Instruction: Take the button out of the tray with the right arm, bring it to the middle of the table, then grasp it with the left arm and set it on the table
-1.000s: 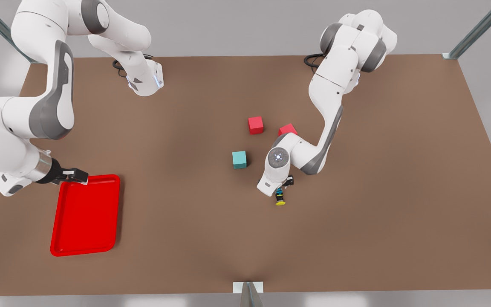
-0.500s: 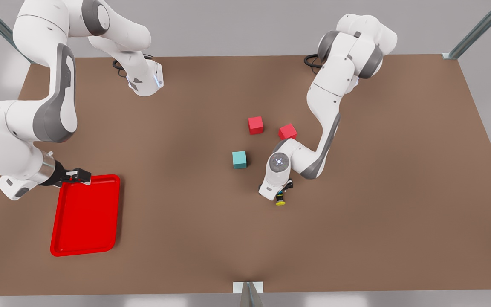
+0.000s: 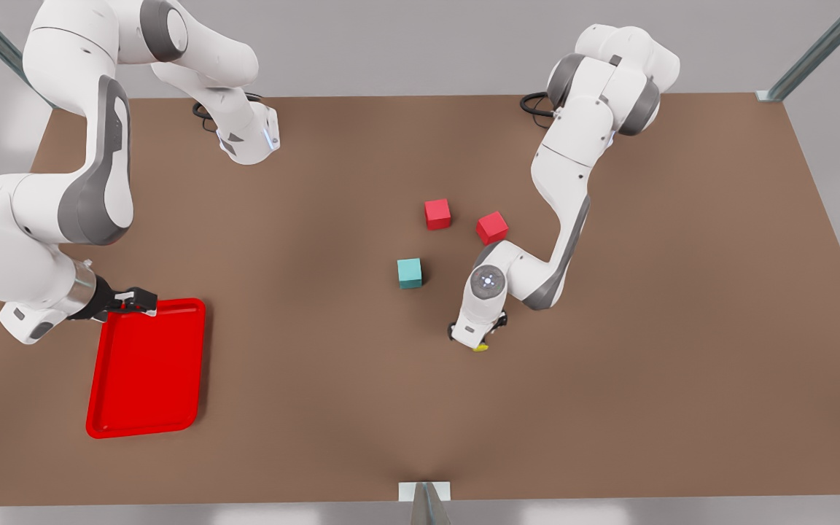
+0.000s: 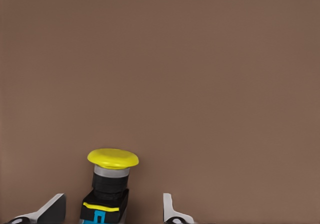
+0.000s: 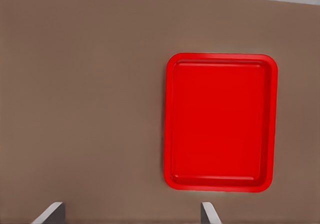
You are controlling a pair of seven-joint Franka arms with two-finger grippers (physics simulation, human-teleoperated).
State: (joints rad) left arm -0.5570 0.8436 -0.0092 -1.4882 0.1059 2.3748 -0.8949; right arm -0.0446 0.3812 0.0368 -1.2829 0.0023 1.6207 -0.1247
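The left gripper (image 3: 476, 335) sat low over the table (image 3: 653, 364) near its middle, on the front view's right, with the button (image 3: 480, 348) just below it there, only a sliver of yellow cap peeking out from under the white hand. From the left wrist view the button (image 4: 109, 184) lay between the fingertips (image 4: 52, 209), its yellow cap pointing away from the hand and its dark body with a yellow and blue band back between the fingers; the fingers stood spread with a gap on either side of the body, so the hand was open and gripped nothing, though whether the button rested flat on the wood could not be told. Beyond the cap lay bare brown tabletop. The teal cube (image 3: 410, 273) stood near the left arm's wrist on the front view's left, and two red cubes (image 3: 437, 214) sat farther back, one (image 3: 492, 227) just beside the arm's forearm, all apart from the button. The right gripper (image 3: 144, 299) hung at the far corner of the tray (image 3: 146, 430) on the front view's left, its fingertips at the rim edge; the right wrist view showed its fingertips (image 5: 50, 213) spread wide and empty, with the red tray (image 5: 170, 119) beyond them. Open table stretched between tray and button, and toward the front view's right edge.
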